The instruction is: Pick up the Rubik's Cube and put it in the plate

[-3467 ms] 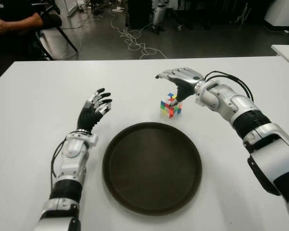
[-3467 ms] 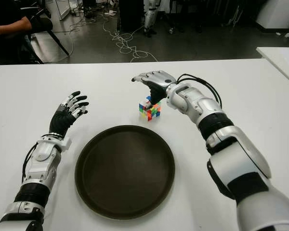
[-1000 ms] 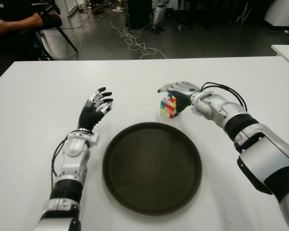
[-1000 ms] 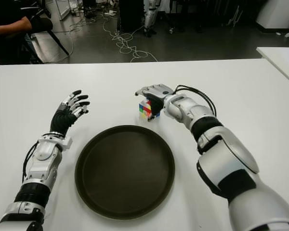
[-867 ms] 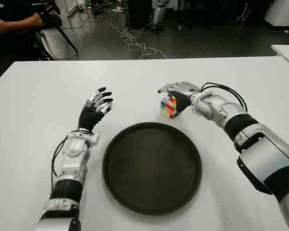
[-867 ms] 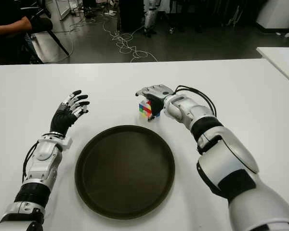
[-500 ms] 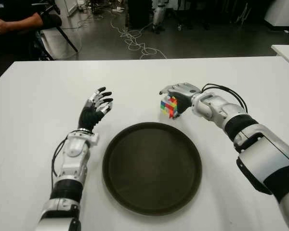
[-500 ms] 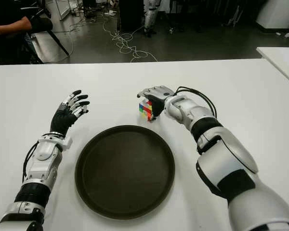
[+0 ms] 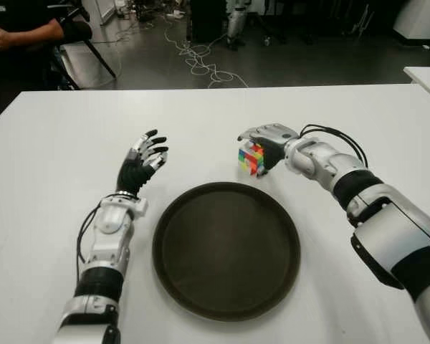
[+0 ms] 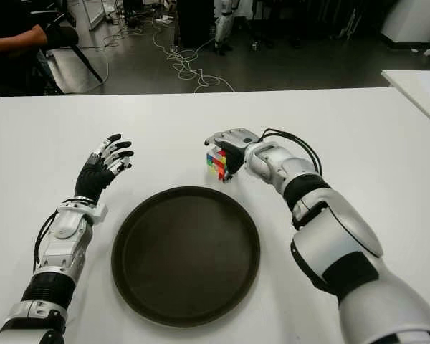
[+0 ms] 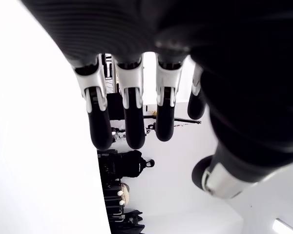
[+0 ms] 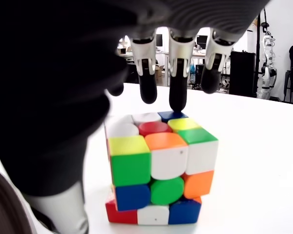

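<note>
Rubik's Cube (image 9: pixel 251 158) stands on the white bench (image 9: pixel 50 158), just beyond the far rim of the dark plate (image 9: pixel 226 247), with the right robot hand (image 9: pixel 266 141) arched over its top and far side. In the right wrist view the fingertips (image 12: pixel 177 100) hang just past the cube's far edge and the thumb runs down beside its near face, but the digits look poised around it rather than pressed on, and the cube's bottom layer sits on the bench, so I would call the hand uncurled and not yet gripping. To do this step well, the fingers should drop behind the far face while the thumb meets the opposite face squarely, pinching across flat sides, not corners; the layers can twist, so even pressure through the middle row looks safest. Lift only once both sides bear firmly, then carry it the short way over the rim. The left robot hand (image 9: pixel 142 166) shows left of the plate, fingers spread, holding nothing.
</note>
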Controlling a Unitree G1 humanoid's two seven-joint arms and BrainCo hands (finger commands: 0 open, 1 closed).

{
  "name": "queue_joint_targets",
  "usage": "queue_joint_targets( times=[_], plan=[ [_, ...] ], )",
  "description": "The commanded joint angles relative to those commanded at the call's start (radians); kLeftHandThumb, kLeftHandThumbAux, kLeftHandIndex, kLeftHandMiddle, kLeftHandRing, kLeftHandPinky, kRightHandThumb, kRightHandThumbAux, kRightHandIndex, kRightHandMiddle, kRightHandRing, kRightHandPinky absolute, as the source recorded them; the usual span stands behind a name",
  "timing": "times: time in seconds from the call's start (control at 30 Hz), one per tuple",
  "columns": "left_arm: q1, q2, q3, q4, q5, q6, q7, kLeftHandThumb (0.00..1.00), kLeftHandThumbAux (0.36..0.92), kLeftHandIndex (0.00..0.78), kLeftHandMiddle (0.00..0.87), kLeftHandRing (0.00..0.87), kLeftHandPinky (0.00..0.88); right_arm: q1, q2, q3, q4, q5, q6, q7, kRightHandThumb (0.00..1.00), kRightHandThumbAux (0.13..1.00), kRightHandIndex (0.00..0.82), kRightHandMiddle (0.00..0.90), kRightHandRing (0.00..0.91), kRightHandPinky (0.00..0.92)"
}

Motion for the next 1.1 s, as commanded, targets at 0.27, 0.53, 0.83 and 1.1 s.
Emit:
queue_joint_targets(
  times=[0.27,0.53,0.83,1.1],
  plan=[
    [-0.001,-0.002,0.003,0.006,-0.005,-0.007,-0.002,0.372,0.731,0.150,0.231,0.232,0.302,0.000,-0.002,0.003,0.008,0.001,-0.008,0.000,0.000,0.873,0.188,0.191,0.207,0.201],
    [-0.003,-0.003,0.002,0.008,-0.003,-0.007,0.000,0.363,0.720,0.149,0.227,0.229,0.293,-0.001,-0.001,0.001,0.014,0.005,-0.001,0.012,0.000,0.843,0.153,0.160,0.169,0.147],
    [-0.002,-0.005,0.002,0.003,-0.002,-0.002,0.003,0.372,0.724,0.143,0.225,0.230,0.300,-0.001,-0.002,0.000,0.019,0.007,0.004,0.020,0.000,0.823,0.139,0.146,0.149,0.121],
    [-0.002,-0.004,-0.001,0.003,0.005,-0.007,0.006,0.352,0.719,0.145,0.226,0.225,0.289,0.002,-0.004,0.000,0.021,0.007,0.001,0.019,0.000,0.827,0.137,0.144,0.150,0.126]
  ],
)
